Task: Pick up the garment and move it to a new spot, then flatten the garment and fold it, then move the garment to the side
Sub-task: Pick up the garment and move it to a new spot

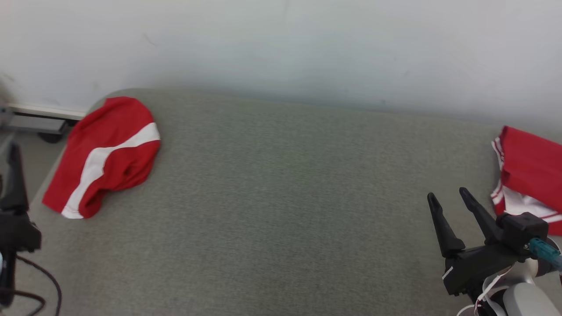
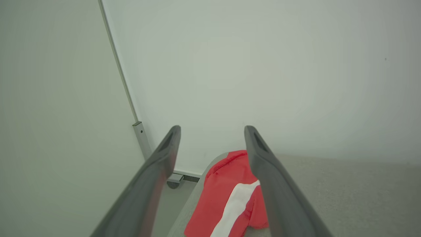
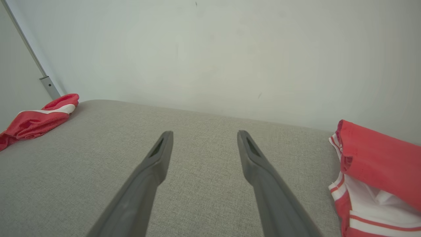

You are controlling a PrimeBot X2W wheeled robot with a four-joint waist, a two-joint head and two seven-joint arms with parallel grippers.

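Garment-wise there are two pieces out. One is a red fabric garment with a broad white stripe [image 1: 105, 153] [image 2: 223, 197] [image 3: 36, 115], lying at the far left corner of the grey woven-fabric tabletop [image 1: 285, 197]. It's a soft, rounded, lumpy bundle. Its long axis runs diagonally from that far corner back toward the near left edge, and the stripe follows the same line.

Over at the right edge there's a red garment with thin white trim lines [image 1: 531, 171] [image 3: 375, 164], folded, with white lining showing and partly cut off by the frame.

The left gripper [image 2: 212, 131] hangs off the tabletop's left side with its dark fingers spread wide, holding nothing and pointing toward the striped bundle. The right gripper [image 1: 448, 194] [image 3: 204, 133] hovers over bare cloth just beside the trimmed piece, also spread wide with nothing in it, pointing at the pale wall [image 1: 307, 44].
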